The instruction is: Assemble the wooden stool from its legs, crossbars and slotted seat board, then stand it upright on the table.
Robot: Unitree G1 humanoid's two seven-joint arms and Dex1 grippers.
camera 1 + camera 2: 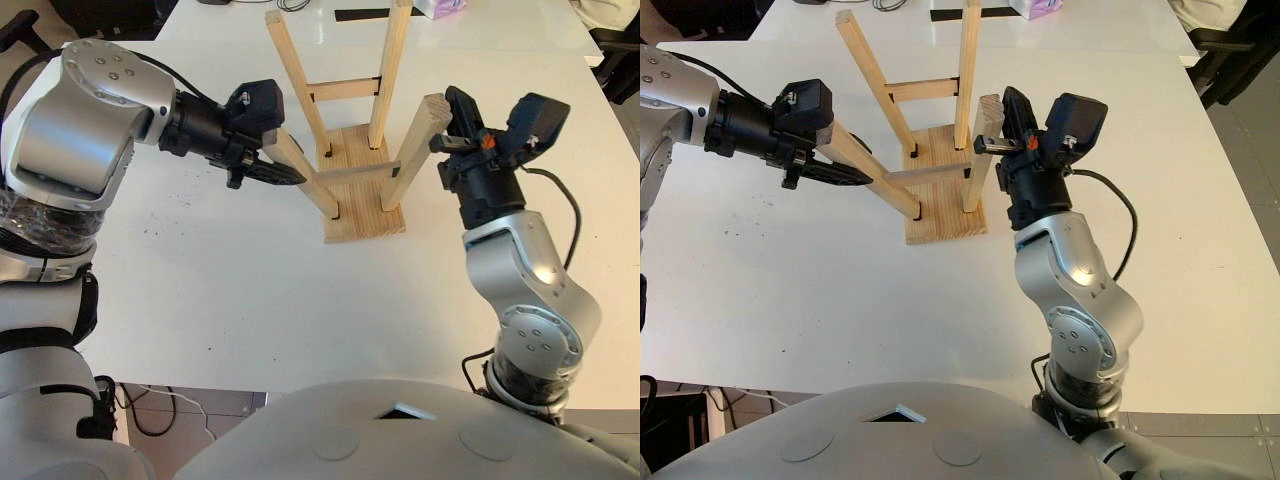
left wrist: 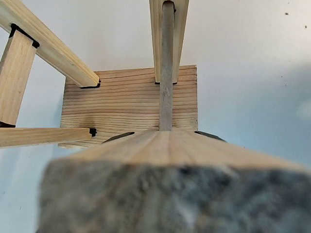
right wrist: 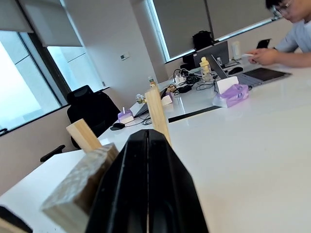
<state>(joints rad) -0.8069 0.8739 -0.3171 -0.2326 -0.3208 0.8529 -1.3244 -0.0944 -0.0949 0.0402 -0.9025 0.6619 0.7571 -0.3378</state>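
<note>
Holds left arm out from the left side, forearm near level, left gripper [image 1: 288, 177] clamped around a stool leg [image 1: 318, 195]. Bends right arm upward at the elbow, forearm steep, right gripper [image 3: 147, 138] raised, fingers pressed flat together.

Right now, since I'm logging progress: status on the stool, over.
Left gripper: jaws clamped on near left leg. Right gripper: jaws shut, beside top of near right leg. Stool upside down, seat board flat on table. Nothing in the way.

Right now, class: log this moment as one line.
stool: inverted, seat board on table | left gripper: shut on near-left leg | right gripper: shut, against near-right leg
</note>
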